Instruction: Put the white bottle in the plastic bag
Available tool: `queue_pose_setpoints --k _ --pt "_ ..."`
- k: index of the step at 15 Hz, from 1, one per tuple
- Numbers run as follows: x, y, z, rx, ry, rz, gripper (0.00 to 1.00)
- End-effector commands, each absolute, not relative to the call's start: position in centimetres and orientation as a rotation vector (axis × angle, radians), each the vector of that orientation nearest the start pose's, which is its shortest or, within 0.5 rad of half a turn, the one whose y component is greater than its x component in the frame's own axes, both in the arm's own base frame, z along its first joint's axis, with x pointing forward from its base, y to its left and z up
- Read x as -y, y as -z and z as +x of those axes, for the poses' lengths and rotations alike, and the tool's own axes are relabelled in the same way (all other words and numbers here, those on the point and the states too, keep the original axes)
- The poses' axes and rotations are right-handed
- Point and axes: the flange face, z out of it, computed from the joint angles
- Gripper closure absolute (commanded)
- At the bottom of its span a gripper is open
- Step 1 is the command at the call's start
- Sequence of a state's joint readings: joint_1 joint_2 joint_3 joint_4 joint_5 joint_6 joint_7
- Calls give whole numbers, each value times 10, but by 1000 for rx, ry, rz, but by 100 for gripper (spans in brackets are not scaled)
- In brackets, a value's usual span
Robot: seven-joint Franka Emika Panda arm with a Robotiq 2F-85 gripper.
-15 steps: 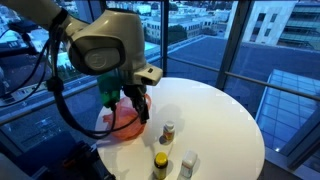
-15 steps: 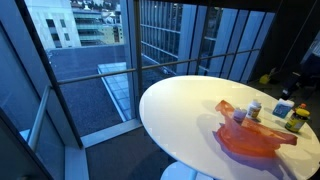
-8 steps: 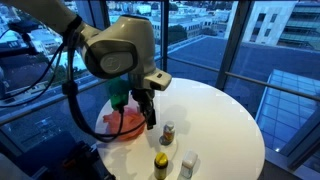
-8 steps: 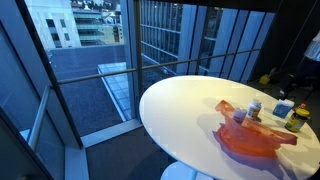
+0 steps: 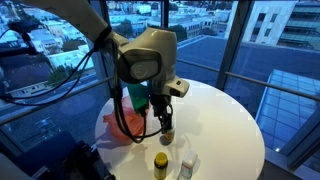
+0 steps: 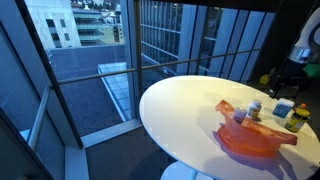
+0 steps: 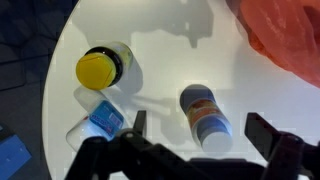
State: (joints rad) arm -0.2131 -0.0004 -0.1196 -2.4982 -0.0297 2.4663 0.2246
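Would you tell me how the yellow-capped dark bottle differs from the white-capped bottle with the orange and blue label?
The yellow-capped dark bottle has a yellow lid; the white-capped bottle with the orange and blue label a white one. The yellow-capped bottle stands farther from the red plastic bag; the white-capped one nearer. Both stand upright on the white round table.

White rounded arm (image 5: 148, 62), black cables (image 5: 116, 100), black claw (image 5: 164, 120)

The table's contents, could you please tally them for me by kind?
Bottles: 3 (yellow-cap bottle, blue-label bottle, white-cap bottle)
Bags: 1 (red bag)
Total: 4
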Motion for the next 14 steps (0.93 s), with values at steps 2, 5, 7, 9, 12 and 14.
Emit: queue_pose_setpoints --k 2,5,7,9,12,14 --pt "168 -256 468 -875 -85 -3046 0" --pt "170 -241 483 -879 -110 -3046 0" --pt "169 -234 494 -869 -120 -3047 0" --pt "166 -230 504 -860 -120 -3043 0" --pt "160 -226 517 -849 -112 -3040 0" --pt "158 -223 523 -839 -109 -3043 0"
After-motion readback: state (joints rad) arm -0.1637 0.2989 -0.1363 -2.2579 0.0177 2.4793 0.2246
